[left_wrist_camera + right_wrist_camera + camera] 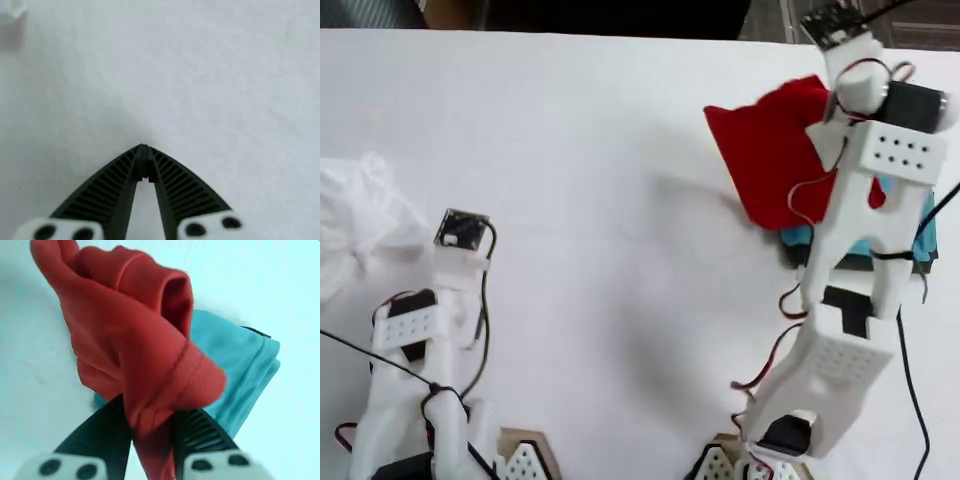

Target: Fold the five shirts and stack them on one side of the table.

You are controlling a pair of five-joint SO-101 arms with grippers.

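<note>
We have right gripper [150,415] clamped on red shirt [130,340], cloth bunched over folded teal shirt [240,365], right side of table [600,150]. Left gripper [143,162] pinched together over table. White shirt [355,215] crumpled at left edge.

Shirts at both edges of the worktop [620,200]
At the right edge, a loose shirt [765,150] hangs above a folded stack [798,240], held in the right gripper [150,412]. A crumpled shirt [355,215] sits at the left edge, beside the left arm [415,330].
</note>
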